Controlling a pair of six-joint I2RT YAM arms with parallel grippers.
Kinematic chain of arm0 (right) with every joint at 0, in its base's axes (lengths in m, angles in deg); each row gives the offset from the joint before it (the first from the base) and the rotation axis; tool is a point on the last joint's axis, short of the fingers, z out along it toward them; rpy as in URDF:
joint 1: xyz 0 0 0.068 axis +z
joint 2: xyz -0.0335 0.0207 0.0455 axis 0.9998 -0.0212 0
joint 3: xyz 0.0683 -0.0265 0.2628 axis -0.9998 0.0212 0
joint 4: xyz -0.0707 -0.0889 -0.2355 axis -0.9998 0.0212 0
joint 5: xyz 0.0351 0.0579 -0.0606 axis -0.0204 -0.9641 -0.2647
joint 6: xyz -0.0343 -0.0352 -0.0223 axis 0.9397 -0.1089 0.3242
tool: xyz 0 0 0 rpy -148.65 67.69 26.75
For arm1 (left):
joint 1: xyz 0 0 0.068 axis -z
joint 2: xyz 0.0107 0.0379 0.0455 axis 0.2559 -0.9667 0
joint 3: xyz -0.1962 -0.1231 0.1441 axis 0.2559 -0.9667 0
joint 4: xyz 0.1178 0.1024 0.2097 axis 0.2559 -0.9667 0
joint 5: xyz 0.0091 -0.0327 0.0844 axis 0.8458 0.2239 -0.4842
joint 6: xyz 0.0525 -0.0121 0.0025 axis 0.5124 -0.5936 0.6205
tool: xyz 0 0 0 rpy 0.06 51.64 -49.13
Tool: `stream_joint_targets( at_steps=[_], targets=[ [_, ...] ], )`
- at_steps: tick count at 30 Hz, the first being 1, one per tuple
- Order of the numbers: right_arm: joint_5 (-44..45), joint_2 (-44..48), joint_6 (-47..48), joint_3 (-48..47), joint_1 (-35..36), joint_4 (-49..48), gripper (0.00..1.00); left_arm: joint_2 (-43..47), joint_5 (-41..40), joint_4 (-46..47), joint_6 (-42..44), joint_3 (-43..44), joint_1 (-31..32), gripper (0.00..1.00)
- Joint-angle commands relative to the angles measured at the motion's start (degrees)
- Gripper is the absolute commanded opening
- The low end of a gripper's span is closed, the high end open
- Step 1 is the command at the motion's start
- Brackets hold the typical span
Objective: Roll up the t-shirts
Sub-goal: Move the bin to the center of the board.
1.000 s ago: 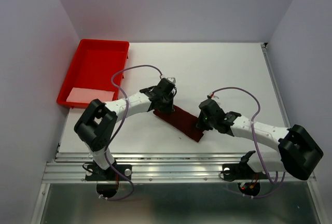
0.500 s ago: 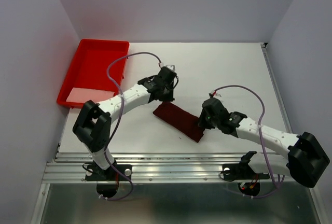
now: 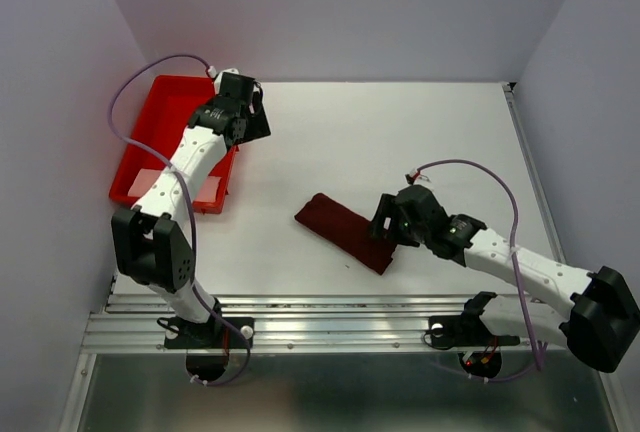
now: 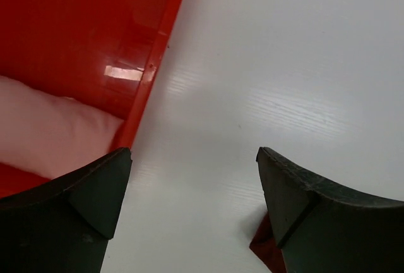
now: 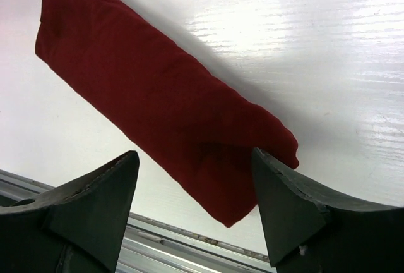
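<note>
**Rolled shirt lies free, both end effectors wide open**

The dark red t-shirt [image 3: 343, 233] [image 5: 158, 99] is rolled up into a long, tight roll. It lies on the white worktop [image 3: 430, 132] [image 4: 284, 64] [image 5: 328, 26], near the middle and a little toward 6 o'clock. In the top view the roll runs from 10 o'clock to 4 o'clock.

The right end effector [image 3: 386, 226] [image 5: 194, 156] is at the 4 o'clock end of the roll. Its two fingers stand wide apart. In the right wrist view that end of the roll shows in the gap between them, but they are not squeezing it. I cannot tell if a finger touches the cloth.

The left end effector [image 3: 252, 122] [image 4: 192, 159] is well apart from the shirt, off at 11 o'clock from it. It is right by the 3 o'clock rim of the bright red tray [image 3: 200, 80] [image 4: 95, 33]. Its fingers are wide open too, and they hold nothing. Under them is bare worktop just beside the tray wall.

The tray sits in the 10 o'clock corner of the worktop. A soft, pale pink thing [image 3: 148, 182] [image 4: 50, 127] lies inside it, at its 6 o'clock end.
</note>
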Motion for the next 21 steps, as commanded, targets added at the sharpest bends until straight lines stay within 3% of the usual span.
stream_joint_targets(
  at_steps=[1,7,14,18,21],
  targets=[
    [0.07,1.78,1.21,-1.38,0.0,0.82,0.79,-3.58,-4.88,-3.75,2.9,4.29,-3.08,0.93],
    [-0.64,2.22,1.56,-0.76,0.0,0.91,0.8,-8.94,-5.33,-1.48,4.04,5.09,-6.96,0.95],
    [0.5,4.15,0.16,0.82,0.0,2.4,0.82,-16.07,2.48,3.1,6.59,6.14,-9.87,0.96],
    [2.52,8.1,-2.04,2.66,0.0,5.21,0.94,-20.28,9.61,3.72,7.47,8.07,-9.87,0.96],
    [2.18,13.8,-5.37,4.51,0.0,6.88,0.97,-21.79,13.55,4.59,7.47,7.9,-9.52,0.95]
  ],
)
